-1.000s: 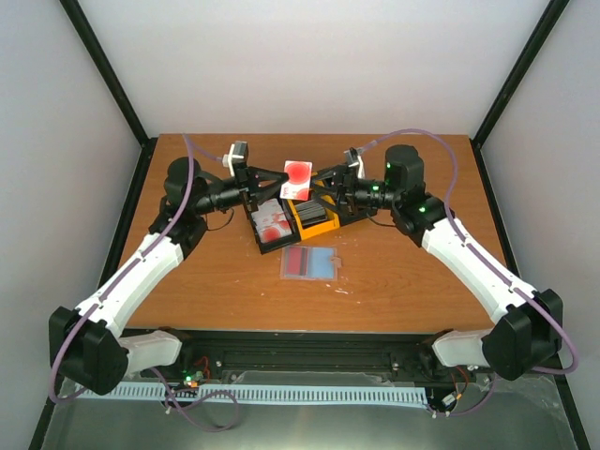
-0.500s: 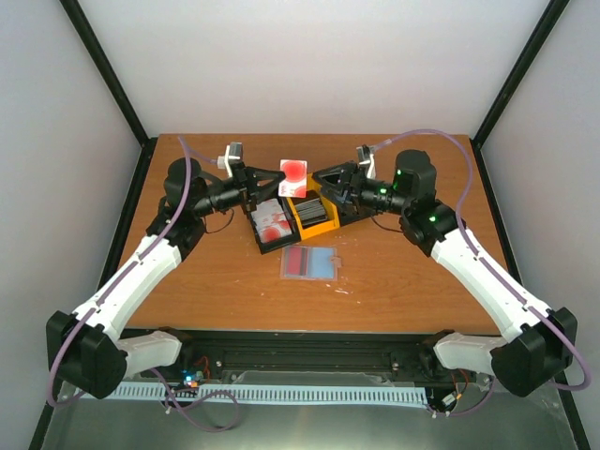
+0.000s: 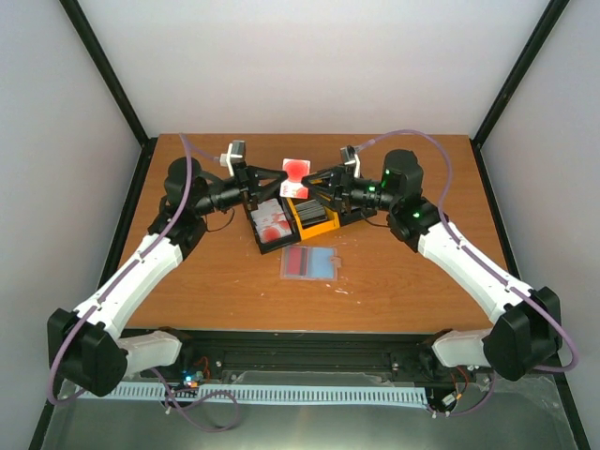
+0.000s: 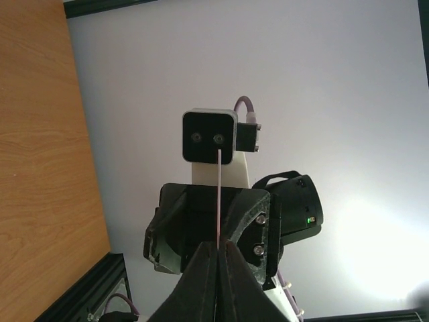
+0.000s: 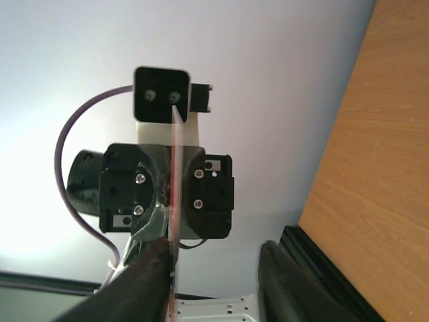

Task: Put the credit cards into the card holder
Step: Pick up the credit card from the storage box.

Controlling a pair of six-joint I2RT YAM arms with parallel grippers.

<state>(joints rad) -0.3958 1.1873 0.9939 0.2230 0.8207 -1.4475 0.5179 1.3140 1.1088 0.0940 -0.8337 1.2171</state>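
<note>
My left gripper (image 3: 281, 175) is shut on a white credit card with a red blotch (image 3: 297, 171) and holds it in the air above the card holder (image 3: 314, 215), an orange box with dark slots. In the left wrist view the card (image 4: 220, 194) shows edge-on, rising from my shut left gripper (image 4: 220, 245). My right gripper (image 3: 318, 181) faces it from the right, jaws open. In the right wrist view the card (image 5: 173, 194) stands edge-on against the left finger (image 5: 151, 268) of my right gripper (image 5: 218, 268); the other finger is apart from it.
A black tray (image 3: 262, 246) with more white-and-red cards sits left of the holder. A blue card and a red card (image 3: 309, 262) lie flat in front of it. Black frame posts stand at the table's back corners.
My right gripper drew back to the right and up, then came left again to the held card. The left arm and the card stayed still.
</note>
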